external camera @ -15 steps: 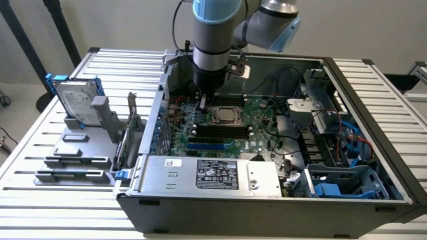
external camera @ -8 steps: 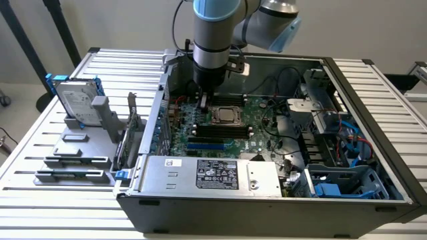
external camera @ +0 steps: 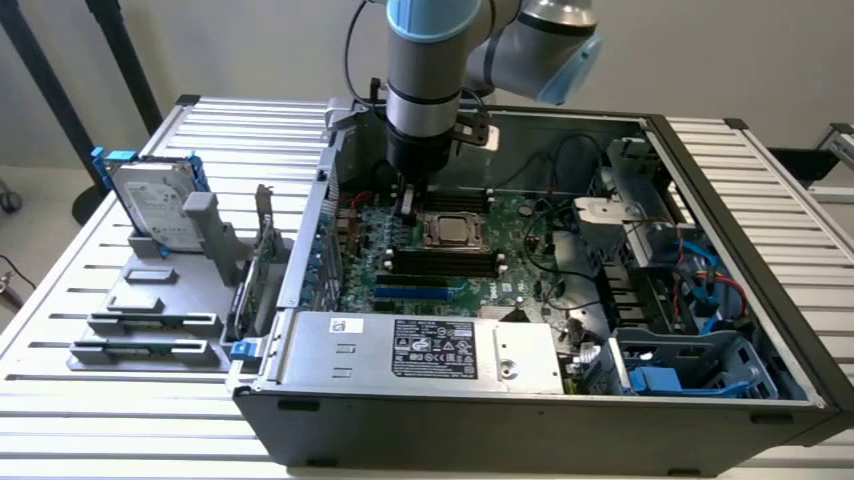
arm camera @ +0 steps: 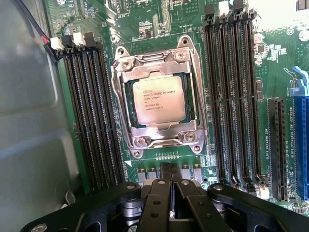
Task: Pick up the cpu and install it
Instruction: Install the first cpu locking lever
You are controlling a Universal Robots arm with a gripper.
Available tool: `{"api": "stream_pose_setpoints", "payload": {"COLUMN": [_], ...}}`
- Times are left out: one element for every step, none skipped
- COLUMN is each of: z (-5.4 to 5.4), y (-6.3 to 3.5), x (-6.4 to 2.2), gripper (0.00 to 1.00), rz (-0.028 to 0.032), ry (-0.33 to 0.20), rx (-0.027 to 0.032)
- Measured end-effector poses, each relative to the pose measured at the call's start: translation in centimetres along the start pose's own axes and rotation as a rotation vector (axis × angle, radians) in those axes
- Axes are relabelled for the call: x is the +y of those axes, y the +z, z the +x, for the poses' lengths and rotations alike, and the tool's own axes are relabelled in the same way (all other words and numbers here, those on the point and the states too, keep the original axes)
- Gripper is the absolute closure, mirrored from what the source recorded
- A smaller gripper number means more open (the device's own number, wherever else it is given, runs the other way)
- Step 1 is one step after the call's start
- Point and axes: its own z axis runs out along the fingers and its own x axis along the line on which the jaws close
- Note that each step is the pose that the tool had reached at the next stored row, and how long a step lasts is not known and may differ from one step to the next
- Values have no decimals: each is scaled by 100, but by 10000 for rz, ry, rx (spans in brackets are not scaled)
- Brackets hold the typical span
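Setting: white slatted metal bench point(external camera: 80, 290) carrying one open grey computer case point(external camera: 534, 410).
Cpu: one small flat square silvery cpu point(arm camera: 159, 100) lies flat in the metal socket frame point(arm camera: 159, 140) on the green motherboard point(arm camera: 164, 19), printed lines running across the gap between the two banks of black memory slots point(arm camera: 89, 116).
Tool: black tool point(arm camera: 170, 176), fingers pressed together, holding nothing, just beside the socket.
Rack: one silver hard drive with blue rails point(external camera: 150, 200) stands upright.
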Motion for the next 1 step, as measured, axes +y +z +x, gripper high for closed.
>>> {"api": "stream_pose_setpoints", "payload": {"z": [0], "y": [0], "x": [0], "gripper": [89], "rz": [0], "ry": [0], "rx": [0]}}
